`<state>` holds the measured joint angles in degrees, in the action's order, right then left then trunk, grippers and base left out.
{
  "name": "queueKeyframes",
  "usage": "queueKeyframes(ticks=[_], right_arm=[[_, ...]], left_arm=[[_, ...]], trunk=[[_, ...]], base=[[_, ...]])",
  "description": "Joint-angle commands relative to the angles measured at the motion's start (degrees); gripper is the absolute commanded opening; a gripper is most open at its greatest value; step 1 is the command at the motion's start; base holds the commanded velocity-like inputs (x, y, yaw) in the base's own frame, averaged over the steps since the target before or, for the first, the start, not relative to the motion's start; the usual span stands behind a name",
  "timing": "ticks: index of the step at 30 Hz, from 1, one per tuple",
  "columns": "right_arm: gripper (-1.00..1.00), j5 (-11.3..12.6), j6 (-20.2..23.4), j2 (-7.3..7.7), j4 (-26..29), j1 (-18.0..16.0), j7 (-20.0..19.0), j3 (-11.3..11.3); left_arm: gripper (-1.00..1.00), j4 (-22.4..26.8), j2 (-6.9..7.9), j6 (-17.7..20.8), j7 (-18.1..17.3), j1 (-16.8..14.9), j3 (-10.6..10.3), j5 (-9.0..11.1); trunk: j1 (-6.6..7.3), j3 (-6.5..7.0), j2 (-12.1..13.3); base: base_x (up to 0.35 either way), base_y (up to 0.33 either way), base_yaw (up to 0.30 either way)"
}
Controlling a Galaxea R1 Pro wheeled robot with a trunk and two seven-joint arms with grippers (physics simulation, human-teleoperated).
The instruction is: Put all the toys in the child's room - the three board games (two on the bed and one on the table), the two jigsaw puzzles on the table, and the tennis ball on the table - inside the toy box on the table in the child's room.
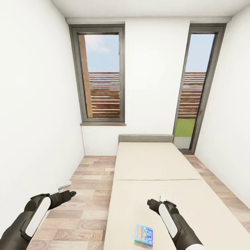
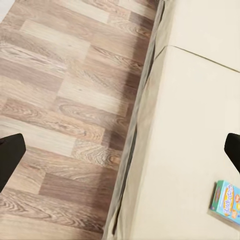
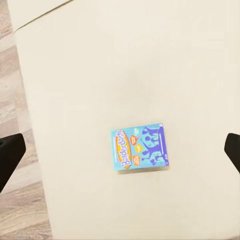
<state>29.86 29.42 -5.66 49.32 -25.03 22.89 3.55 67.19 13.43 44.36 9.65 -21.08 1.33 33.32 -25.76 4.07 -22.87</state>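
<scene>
Small blue printed cardboard game box [image 3: 139,148] flat near beige bed's [image 1: 156,163] foot edge; right hand [image 1: 163,200] above, fingers apart, empty; left hand [image 1: 66,190] likewise. Thin box, soft mattress: pinch could slip, push it off edge.

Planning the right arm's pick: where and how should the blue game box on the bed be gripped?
Come straight down on the blue game box and pinch across its two long edges. It lies flat on the bed with bare mattress all round, so no side is blocked.
</scene>
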Motion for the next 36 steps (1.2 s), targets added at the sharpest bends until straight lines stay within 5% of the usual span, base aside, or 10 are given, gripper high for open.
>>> queueKeyframes(ticks=[1,36], right_arm=[[1.0,0.61,0.08,0.04,0.07,-0.02,0.58,0.15],[1.0,0.59,-0.15,0.3,0.08,-0.02,0.49,0.14]], left_arm=[[1.0,0.05,0.01,0.2,0.46,-0.01,0.0,0.61],[1.0,0.07,0.02,0.2,0.46,-0.01,-0.1,0.61]], trunk=[[-0.03,-0.03,-0.05],[-0.03,-0.36,-0.05]], base=[[0.001,0.092,0.0],[0.022,0.061,0.0]])
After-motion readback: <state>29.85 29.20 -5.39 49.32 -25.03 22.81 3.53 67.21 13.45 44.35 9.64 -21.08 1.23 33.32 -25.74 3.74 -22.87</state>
